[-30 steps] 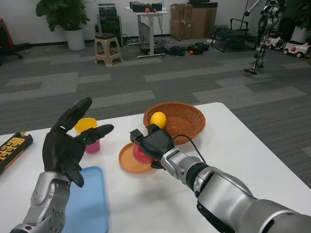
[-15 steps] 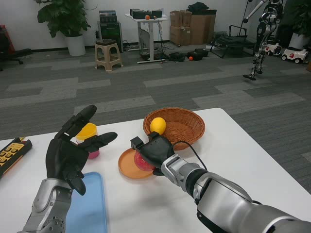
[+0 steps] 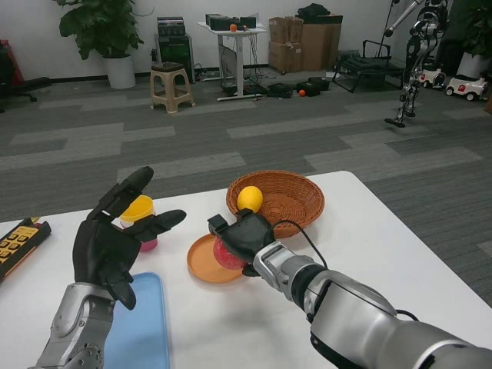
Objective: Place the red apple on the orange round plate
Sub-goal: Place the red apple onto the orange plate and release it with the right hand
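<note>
Placement step, head view. We see the right hand [image 3: 244, 237] wrapped over the red apple [image 3: 227, 253], its fingers clamped on the fruit from above and behind, so that only the lower left part of the apple shows. The apple sits over the orange plate [image 3: 204, 263], low enough that we cannot tell whether it already touches the plate or hangs just above it. We judge the carry to be finished and the set-down to be the step in hand. The next move calls for lowering the apple until the plate bears it (if it does not already), then spreading the fingers and drawing the hand up and back without rolling the fruit off the shallow rim. Just behind the plate stands a wicker basket [image 3: 296, 201] holding a yellow lemon [image 3: 249, 198]; the withdrawal should stay clear of its near edge. The left hand [image 3: 111, 238] waits raised over the white surface [image 3: 400, 254], fingers apart and holding nothing, above a blue tray [image 3: 146, 327].
</note>
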You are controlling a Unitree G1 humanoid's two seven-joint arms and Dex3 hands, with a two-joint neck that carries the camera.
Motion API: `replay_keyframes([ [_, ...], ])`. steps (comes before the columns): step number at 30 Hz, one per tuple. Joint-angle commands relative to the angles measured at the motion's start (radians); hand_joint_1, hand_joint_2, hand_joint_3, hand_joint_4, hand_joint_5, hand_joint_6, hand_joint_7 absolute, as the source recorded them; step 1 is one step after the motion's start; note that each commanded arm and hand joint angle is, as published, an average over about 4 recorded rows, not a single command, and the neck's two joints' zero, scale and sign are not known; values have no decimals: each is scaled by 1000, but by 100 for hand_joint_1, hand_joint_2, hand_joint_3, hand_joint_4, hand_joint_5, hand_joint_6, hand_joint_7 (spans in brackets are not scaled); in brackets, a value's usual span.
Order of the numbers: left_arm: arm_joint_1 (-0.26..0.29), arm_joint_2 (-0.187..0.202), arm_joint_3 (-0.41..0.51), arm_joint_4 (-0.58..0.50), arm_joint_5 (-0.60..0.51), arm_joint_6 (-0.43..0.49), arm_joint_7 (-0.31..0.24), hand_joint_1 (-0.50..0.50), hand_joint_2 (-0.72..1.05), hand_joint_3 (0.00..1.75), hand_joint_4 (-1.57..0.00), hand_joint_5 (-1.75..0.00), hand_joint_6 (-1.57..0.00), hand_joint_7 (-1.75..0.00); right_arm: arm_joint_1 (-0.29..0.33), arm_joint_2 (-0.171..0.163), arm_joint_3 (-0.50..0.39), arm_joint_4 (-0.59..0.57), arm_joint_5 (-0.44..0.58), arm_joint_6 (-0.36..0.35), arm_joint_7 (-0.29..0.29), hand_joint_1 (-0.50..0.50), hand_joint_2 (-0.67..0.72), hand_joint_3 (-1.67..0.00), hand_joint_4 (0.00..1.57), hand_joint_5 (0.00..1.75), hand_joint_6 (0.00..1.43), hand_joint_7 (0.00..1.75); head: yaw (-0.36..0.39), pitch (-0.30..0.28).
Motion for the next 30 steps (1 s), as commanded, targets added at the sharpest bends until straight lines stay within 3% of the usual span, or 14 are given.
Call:
replay_keyframes([
  [1, -5, 4, -2, -7, -2, 0, 0, 50, -64, 9, -138, 0, -81, -7, -31, -1, 33, -7, 42, 30, 32, -46, -60, -143, 34, 87, 26, 140, -6, -3],
  [7, -2, 2, 2, -7, -2, 0, 0, 50, -64, 9, -138, 0, -81, -7, -36, -1, 60, -14, 80, 38, 69, -46, -60, -143, 33, 87, 25, 140, -9, -8],
  [17, 5, 1, 6, -11, -2, 0, 0, 50, -64, 9, -138, 0, -81, -7, -37, -1, 69, -15, 95, 38, 74, -46, -60, -143, 21, 87, 13, 136, -3, -7],
  [21, 6, 0, 7, -11, -2, 0, 0, 50, -64, 9, -138, 0, -81, -7, -37, -1, 76, -15, 101, 38, 74, -50, -60, -143, 14, 65, 8, 124, -1, -8],
  [26, 8, -1, 9, -12, -1, 0, 0, 50, -64, 9, -138, 0, -81, -7, -37, -1, 80, -16, 105, 38, 74, -50, -56, -141, 7, 51, 1, 105, 0, -9],
  [30, 9, -1, 9, -13, -2, 0, 0, 50, -64, 9, -138, 0, -81, -7, -37, -1, 80, -16, 107, 38, 75, -50, -54, -135, 0, 32, 0, 80, 1, -9],
])
